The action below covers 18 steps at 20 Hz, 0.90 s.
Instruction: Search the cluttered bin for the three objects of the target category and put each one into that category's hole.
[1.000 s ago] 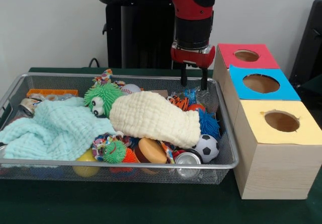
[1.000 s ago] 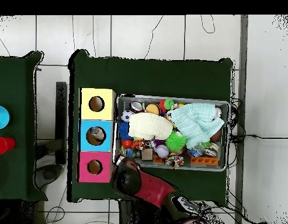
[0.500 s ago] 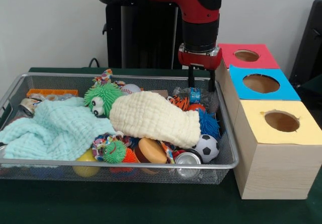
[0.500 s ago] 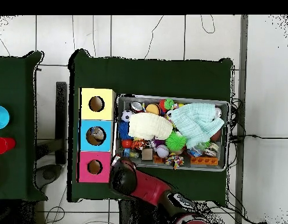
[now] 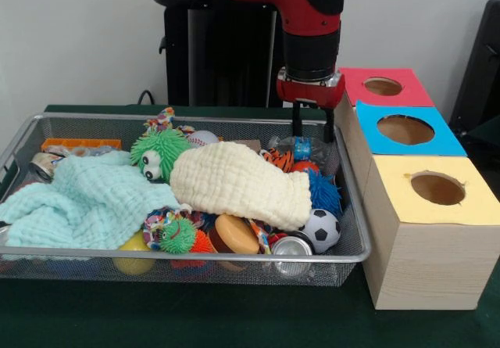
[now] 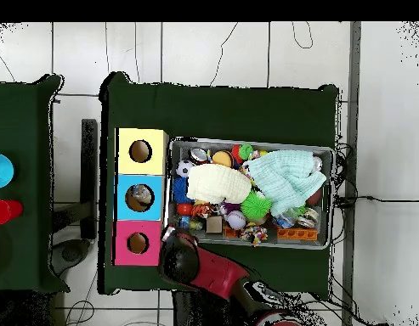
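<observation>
The wire mesh bin (image 5: 187, 255) is full of toys and cloths; it also shows in the overhead view (image 6: 246, 143). A crumpled see-through bottle (image 5: 300, 148) with a blue bit lies in the bin's far right corner. My gripper (image 5: 312, 135) is open and hangs straight over this bottle, its fingertips (image 5: 297, 131) level with the bottle's top. I cannot tell whether they touch it. The blue-panelled hole (image 5: 405, 130) is just right of the gripper, in the middle of the wooden box; it also shows in the overhead view (image 6: 139, 198). Other bottles are hidden.
A cream cloth (image 5: 234, 182) and a mint cloth (image 5: 86, 199) cover much of the bin. A green spiky toy (image 5: 158, 152), a soccer ball (image 5: 320, 229) and a silver can (image 5: 291, 246) lie around them. The red hole (image 5: 382, 86) and yellow hole (image 5: 437, 188) flank the blue one.
Over the last second my gripper moved right and slightly down, staying over the bottle. It has hardly moved in the last half second.
</observation>
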Motion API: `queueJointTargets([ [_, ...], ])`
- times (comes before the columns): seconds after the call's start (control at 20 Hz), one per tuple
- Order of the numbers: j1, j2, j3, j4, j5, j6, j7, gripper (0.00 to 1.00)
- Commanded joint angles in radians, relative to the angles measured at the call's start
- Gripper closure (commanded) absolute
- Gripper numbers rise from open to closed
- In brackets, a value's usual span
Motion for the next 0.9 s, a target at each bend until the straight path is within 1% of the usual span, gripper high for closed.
queueJointTargets([
  [0.05, 0.009, -0.013, 0.067, -0.089, 0.025, -0.003, 0.206, 0.0],
  [0.3, 0.011, -0.014, 0.058, -0.107, 0.018, -0.022, 0.197, 0.0],
  [0.35, -0.003, -0.044, 0.05, -0.124, 0.027, 0.022, 0.179, 0.0],
  [0.6, 0.006, -0.068, 0.038, -0.129, 0.045, 0.061, 0.177, 0.0],
  [0.9, -0.001, -0.069, 0.047, -0.136, 0.042, 0.046, 0.179, 0.0],
])
